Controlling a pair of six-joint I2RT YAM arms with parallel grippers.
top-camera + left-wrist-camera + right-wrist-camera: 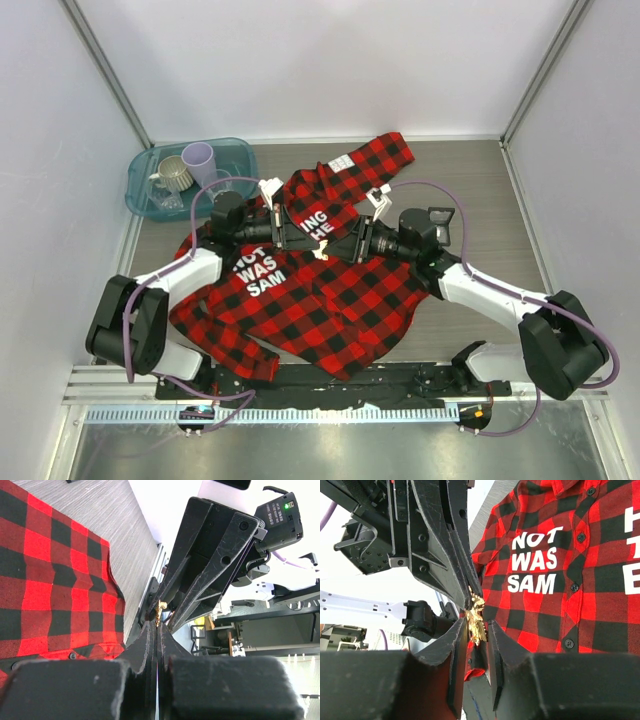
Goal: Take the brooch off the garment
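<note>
The red-and-black plaid garment (330, 310) lies spread on the table, with white lettering showing; it also shows in the left wrist view (45, 580) and the right wrist view (590, 605). The small gold spiky brooch (476, 620) is held above it, where both grippers meet tip to tip. My left gripper (159, 624) is shut, with the brooch (160, 611) pinched at its tips. My right gripper (477, 625) is narrowed on the brooch from the other side, with a fold of red cloth under it. In the top view the brooch (320, 251) sits between the left gripper (308, 243) and the right gripper (332, 248).
A teal plastic tub (235, 146) stands at the back left, holding a purple cup (198, 158) and a beige mug (175, 175). White walls enclose the table on three sides. The shirt's collar and a sleeve reach toward the back.
</note>
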